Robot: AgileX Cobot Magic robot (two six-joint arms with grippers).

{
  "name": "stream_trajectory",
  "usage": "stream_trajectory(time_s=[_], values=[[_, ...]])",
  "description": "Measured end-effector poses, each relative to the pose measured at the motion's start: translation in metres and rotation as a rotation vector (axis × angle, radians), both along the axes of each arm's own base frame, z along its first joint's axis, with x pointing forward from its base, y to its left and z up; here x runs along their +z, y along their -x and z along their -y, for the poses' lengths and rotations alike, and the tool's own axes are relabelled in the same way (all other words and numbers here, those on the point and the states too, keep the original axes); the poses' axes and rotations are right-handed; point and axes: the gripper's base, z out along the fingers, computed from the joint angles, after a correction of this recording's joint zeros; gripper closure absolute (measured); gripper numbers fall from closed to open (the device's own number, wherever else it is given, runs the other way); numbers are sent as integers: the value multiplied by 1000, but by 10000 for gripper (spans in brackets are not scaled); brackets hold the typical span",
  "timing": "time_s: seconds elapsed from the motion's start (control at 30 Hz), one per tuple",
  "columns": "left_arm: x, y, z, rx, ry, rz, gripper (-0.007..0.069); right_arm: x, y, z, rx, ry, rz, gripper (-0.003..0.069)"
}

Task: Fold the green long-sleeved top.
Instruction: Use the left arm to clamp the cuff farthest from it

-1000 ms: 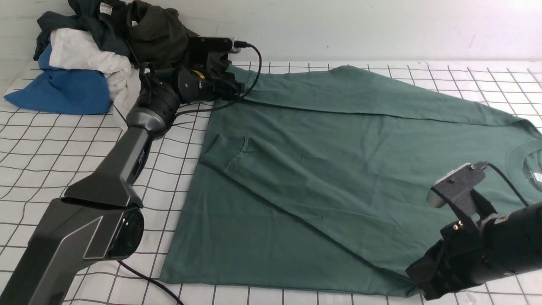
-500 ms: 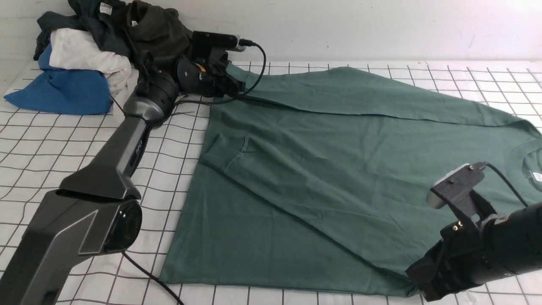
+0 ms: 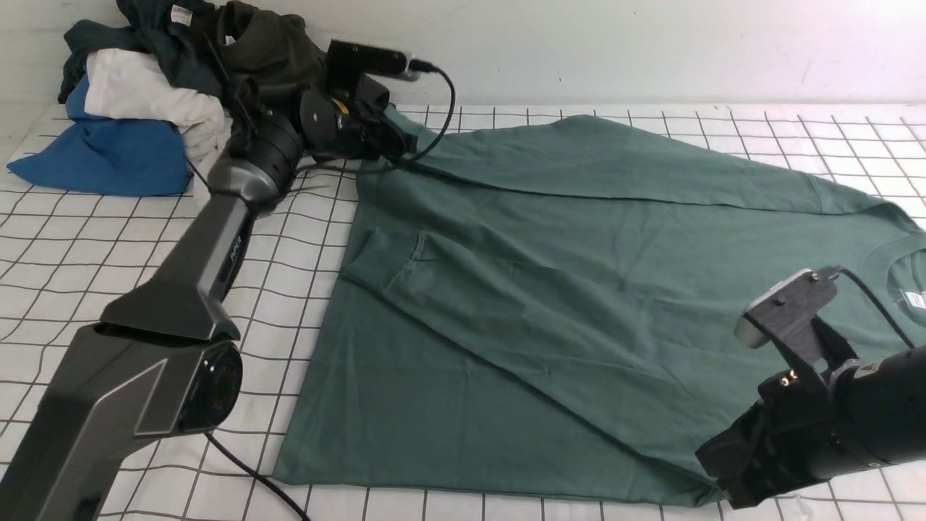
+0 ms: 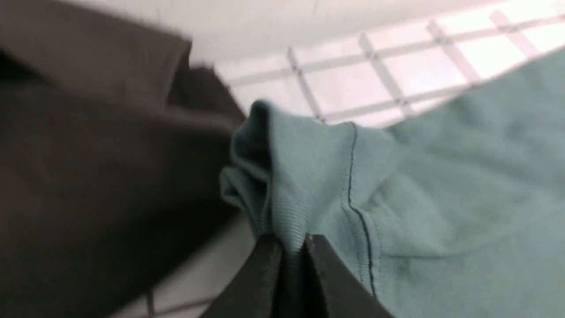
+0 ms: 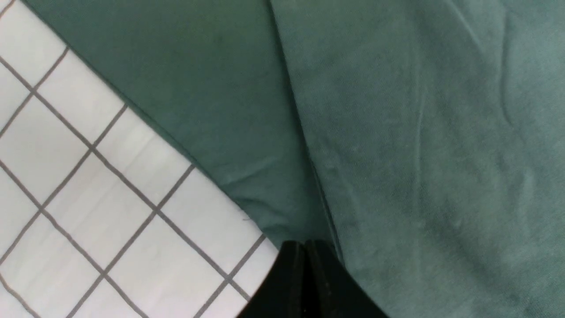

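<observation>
The left jaws are pinching the ribbed cuff (image 4: pixel 287 207) of the soft green long-sleeved top (image 3: pixel 550 289), while the right jaws are sitting closed at its smooth edge.

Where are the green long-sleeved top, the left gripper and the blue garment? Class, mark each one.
green long-sleeved top (image 3: pixel 579 231), front view, on the flat body between its sleeves.
left gripper (image 4: pixel 291 242), left wrist view, midway between its fingertips, pinching the cuff.
blue garment (image 3: pixel 108 155), front view, on its broad front fold.

On the grid-lined tabletop (image 3: pixel 72 239) a white garment (image 3: pixel 145 98) lies bunched; under it a blue garment (image 3: pixel 108 155), behind it a navy garment (image 3: pixel 148 29) with a white tag (image 3: pixel 181 13), beside it an olive-black garment (image 3: pixel 264 51)
</observation>
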Motion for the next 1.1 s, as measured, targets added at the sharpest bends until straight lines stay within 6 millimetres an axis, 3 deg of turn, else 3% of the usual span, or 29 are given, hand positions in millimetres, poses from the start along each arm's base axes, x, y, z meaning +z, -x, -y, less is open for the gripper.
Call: stream_trajectory(time_s=[0.03,0.07,0.23,0.33,0.5,0.87,0.97,1.1], values=[[-16,-1,-2,15,13,-28,513,0,0,0,0,3,3,669],[-20,-2,-5,35,45,-30,472,0,-1,0,0,5,7,669],[-16,-5,-20,88,177,-62,257,0,-2,1,1,18,21,669],[-12,-8,-27,104,205,-32,222,0,-3,2,-8,21,37,669],[-10,-10,-36,115,208,-16,259,1,-6,3,-26,27,68,669],[-9,-10,-25,53,234,46,316,1,-6,3,-27,28,70,669],[-19,-9,-23,20,221,16,389,1,-6,3,-27,28,70,669],[-22,-7,-19,-34,211,17,554,1,-6,3,-27,28,70,669]])
